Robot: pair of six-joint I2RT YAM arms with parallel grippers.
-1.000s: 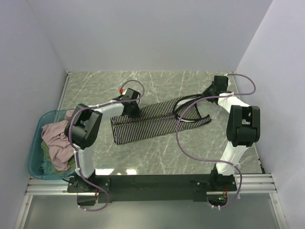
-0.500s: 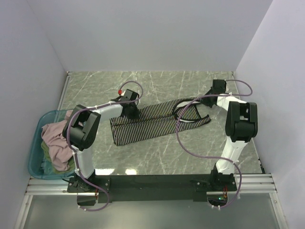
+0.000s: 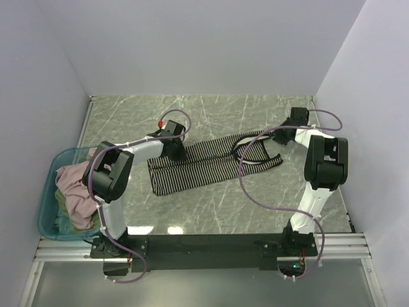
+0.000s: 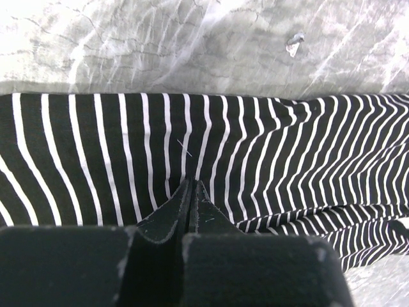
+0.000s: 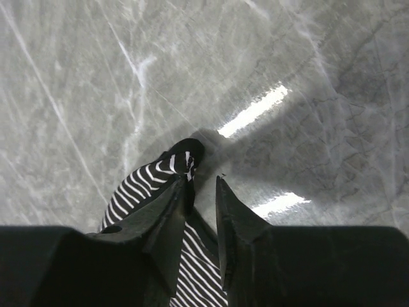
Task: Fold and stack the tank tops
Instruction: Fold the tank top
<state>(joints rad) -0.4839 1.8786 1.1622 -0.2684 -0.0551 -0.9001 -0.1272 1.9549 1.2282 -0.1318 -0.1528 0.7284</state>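
Striped top stretched long on table, fold unfinished; left gripper pinched shut on its cloth; right gripper parted beside strap; pink top heaped in tub; nothing stacked.

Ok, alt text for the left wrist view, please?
The left hand, fingers pressed shut, pinches the black-and-white striped tank top, whose stripes pucker toward the fingertips. Grey marble table shows beyond the cloth's far edge.

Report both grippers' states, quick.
The left gripper is shut on the striped tank top.
The right gripper is open, just letting go of the top.
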